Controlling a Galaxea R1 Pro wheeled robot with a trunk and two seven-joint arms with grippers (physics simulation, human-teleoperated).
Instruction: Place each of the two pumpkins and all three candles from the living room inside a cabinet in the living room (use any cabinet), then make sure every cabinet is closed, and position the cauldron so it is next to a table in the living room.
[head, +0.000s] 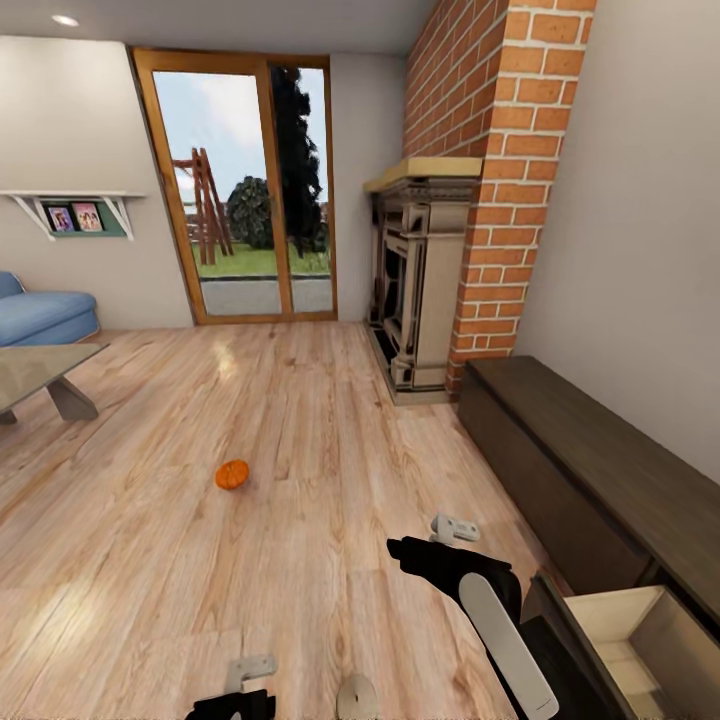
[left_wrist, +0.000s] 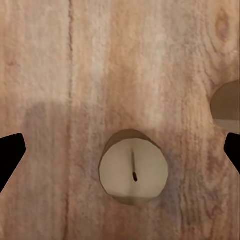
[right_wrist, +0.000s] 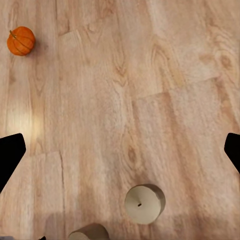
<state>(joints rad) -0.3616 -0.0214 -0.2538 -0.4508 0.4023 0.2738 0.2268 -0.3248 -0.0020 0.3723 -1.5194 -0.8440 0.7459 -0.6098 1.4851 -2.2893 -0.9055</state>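
Note:
One orange pumpkin lies alone on the wood floor. My left gripper hangs open straight above a grey-beige candle, without touching it. A second candle stands close beside the first. My right gripper is open and empty over the floor, with two candles below it. The dark-brown cabinet runs along the right wall, and one drawer is pulled out, showing its pale inside. The low table is at the far left. The cauldron and the other pumpkin are out of view.
A brick chimney with a fireplace stands beyond the cabinet. Glass doors fill the far wall, and a blue sofa sits behind the low table. Wide open floor lies between me and the pumpkin.

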